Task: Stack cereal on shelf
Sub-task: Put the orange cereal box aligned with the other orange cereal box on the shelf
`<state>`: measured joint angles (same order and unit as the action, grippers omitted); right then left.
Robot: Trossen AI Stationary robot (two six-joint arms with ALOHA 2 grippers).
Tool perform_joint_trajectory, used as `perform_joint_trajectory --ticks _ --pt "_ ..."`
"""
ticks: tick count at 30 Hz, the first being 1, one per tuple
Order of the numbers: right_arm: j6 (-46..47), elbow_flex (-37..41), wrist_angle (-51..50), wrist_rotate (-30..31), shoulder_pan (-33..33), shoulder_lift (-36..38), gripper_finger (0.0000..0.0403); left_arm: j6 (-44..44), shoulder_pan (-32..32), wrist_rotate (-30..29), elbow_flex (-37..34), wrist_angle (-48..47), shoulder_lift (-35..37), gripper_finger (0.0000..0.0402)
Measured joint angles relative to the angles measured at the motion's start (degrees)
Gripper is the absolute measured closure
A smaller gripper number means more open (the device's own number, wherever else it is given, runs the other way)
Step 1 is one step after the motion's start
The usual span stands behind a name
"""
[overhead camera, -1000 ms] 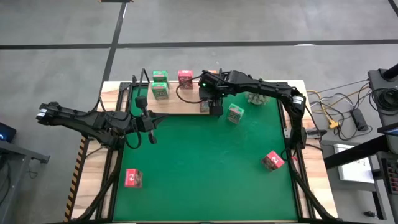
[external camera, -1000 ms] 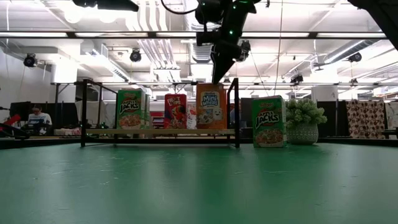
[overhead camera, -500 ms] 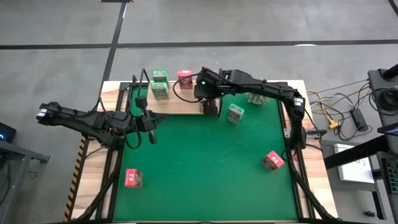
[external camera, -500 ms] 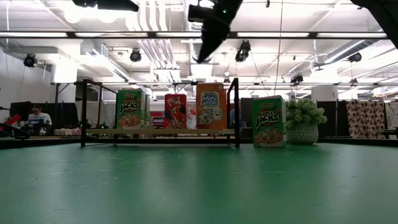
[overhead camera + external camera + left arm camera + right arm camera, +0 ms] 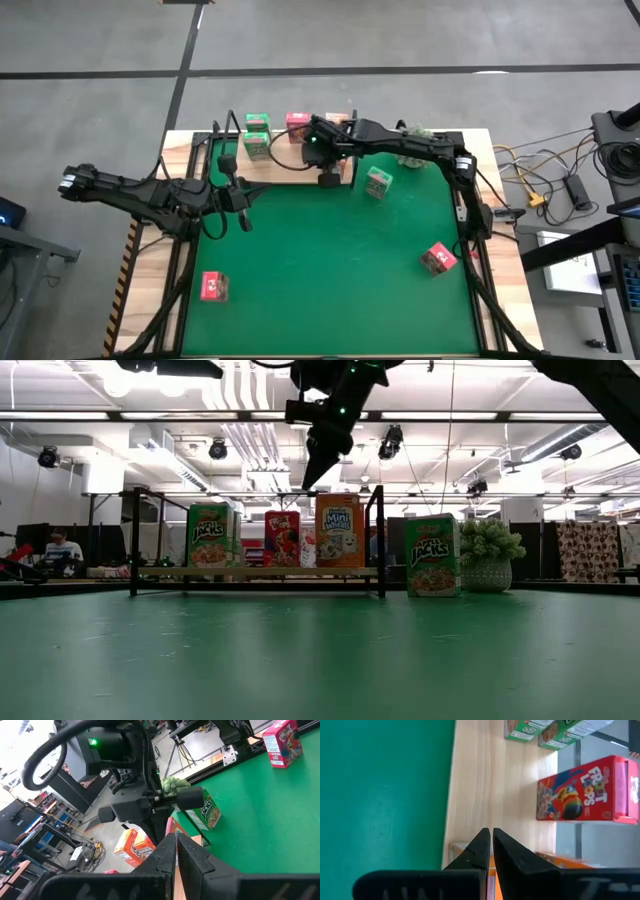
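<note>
Right tool (image 5: 312,470) moved sideways near the orange cereal box (image 5: 340,531), fingers now pressed together, empty, above the shelf (image 5: 255,571), left tool (image 5: 243,196) shut too

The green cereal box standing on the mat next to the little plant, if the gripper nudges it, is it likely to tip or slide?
The green cereal box stands upright on a narrow base, taller than wide, so a high nudge would probably tip it. It looks like thin cardboard, likely light. The green mat may grip its base, favouring tipping over sliding.

The red box (image 5: 582,790) reads "FROOT LOOPS". The orange box (image 5: 339,531) reads "Mini Wheats". Both green boxes (image 5: 208,535) (image 5: 432,555) read "Jacks".
</note>
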<state>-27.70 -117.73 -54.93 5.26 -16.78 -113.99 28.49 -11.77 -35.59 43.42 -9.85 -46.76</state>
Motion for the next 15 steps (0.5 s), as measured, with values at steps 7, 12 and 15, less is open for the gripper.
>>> perform_joint_trajectory --ticks 7,12,15 --pt "0.1 0.0 -1.3 0.8 -0.4 -0.1 0.039 0.0 0.0 0.0 0.0 0.0 0.0 0.0402" --pt "0.6 0.0 -1.9 0.8 -0.8 -0.1 0.039 0.0 0.0 0.0 0.0 0.0 0.0 0.0402" --pt "0.7 0.1 -1.9 0.8 -0.9 -0.1 0.039 0.0 0.0 0.0 0.0 0.0 0.0 0.0402"
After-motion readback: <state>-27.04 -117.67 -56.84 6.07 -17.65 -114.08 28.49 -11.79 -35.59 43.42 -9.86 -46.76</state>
